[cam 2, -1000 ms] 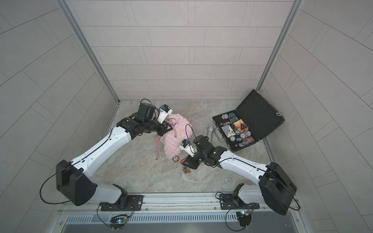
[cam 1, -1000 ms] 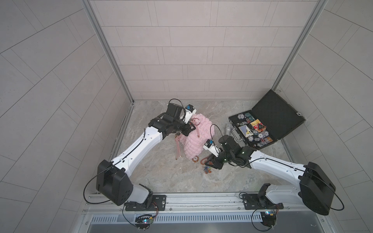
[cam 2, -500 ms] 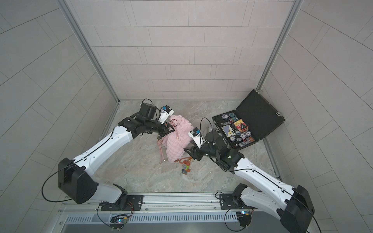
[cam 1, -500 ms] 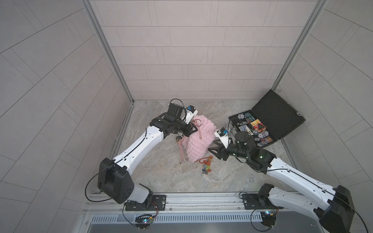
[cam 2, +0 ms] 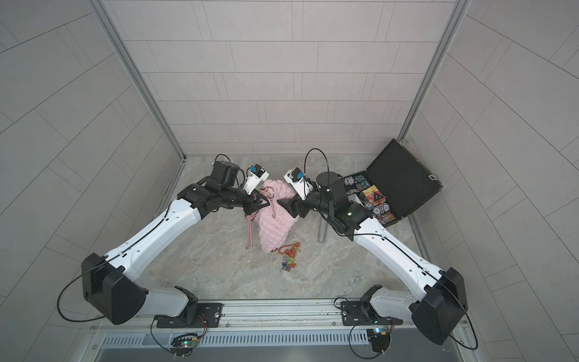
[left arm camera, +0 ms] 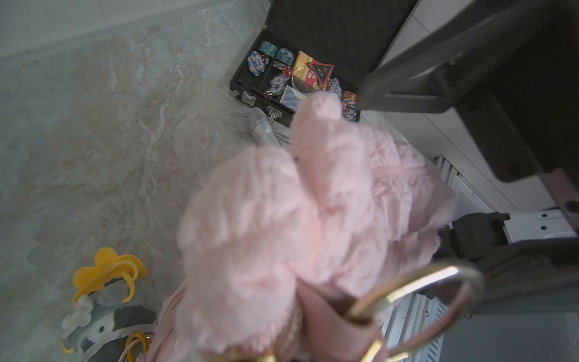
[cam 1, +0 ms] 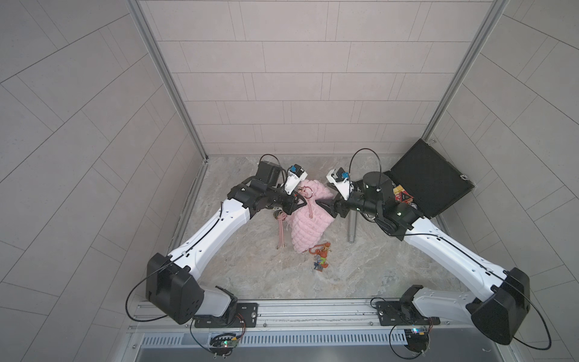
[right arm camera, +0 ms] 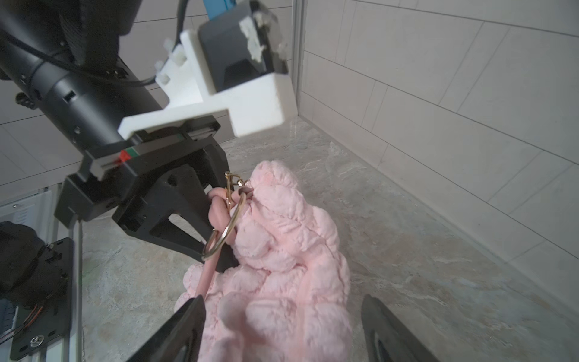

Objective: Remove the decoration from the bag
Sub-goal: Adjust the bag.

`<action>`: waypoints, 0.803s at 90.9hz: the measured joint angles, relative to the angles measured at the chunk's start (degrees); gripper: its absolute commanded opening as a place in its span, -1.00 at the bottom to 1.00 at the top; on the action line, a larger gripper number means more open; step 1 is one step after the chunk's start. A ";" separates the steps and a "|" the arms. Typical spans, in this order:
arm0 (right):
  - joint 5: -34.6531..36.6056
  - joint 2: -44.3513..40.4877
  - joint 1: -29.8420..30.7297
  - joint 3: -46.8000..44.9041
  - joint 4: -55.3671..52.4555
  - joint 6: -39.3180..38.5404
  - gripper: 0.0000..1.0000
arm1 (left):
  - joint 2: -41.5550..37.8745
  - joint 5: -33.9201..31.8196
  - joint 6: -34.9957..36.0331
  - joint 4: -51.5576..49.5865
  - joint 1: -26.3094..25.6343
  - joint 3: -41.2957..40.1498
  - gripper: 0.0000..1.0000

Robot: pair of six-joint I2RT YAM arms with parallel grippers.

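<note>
Nearest me, the decoration (cam 1: 317,249) lies on the surface (cam 1: 250,266) against the near end of the bag (cam 1: 308,224); if its clip is still hooked, lifting would drag it along. Farther back, the left gripper (cam 1: 299,203) pinches the cord strap (right arm camera: 216,207), which could slip, and the right gripper (right arm camera: 282,310) stands wide around the bag.

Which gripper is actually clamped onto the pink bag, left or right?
The left gripper, shut on the pink bag's strap; the right gripper has its jaws wide open on either side of the bag.
</note>
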 measured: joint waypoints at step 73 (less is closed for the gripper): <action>-14.99 6.71 -3.96 6.82 -4.61 -0.92 -1.00 | -5.66 0.66 8.98 1.42 1.03 -5.57 0.47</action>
